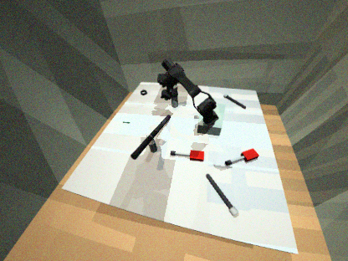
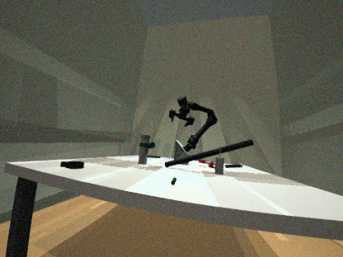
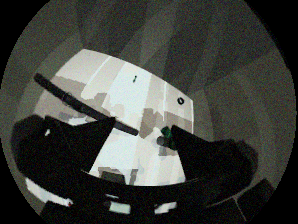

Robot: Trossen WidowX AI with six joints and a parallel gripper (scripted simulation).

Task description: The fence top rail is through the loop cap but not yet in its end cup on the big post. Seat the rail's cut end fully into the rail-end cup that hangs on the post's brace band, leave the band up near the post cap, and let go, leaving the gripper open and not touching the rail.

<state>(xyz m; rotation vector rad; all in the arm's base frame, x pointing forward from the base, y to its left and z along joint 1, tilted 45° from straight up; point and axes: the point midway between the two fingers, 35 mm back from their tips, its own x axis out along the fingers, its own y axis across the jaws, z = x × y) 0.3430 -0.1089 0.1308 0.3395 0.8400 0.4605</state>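
Dim grey-green walls, broken into paler and darker angular patches, enclose the room. Beneath the white tabletop [image 1: 188, 205] [image 2: 124, 187] [image 3: 150, 172], the floor [image 1: 84, 234] [image 2: 107, 231] shows tan and brown wood tones in uneven blocks. A dark table leg [image 2: 21, 218] stands under one corner. Pale bluish light and brownish-grey shadows cross the white surface, and its thick edge looks grey in the exterior view.

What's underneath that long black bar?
Near its middle, a short grey post stands under the black bar. The bar covers part of the post's top in the top view, so that stays unseen.
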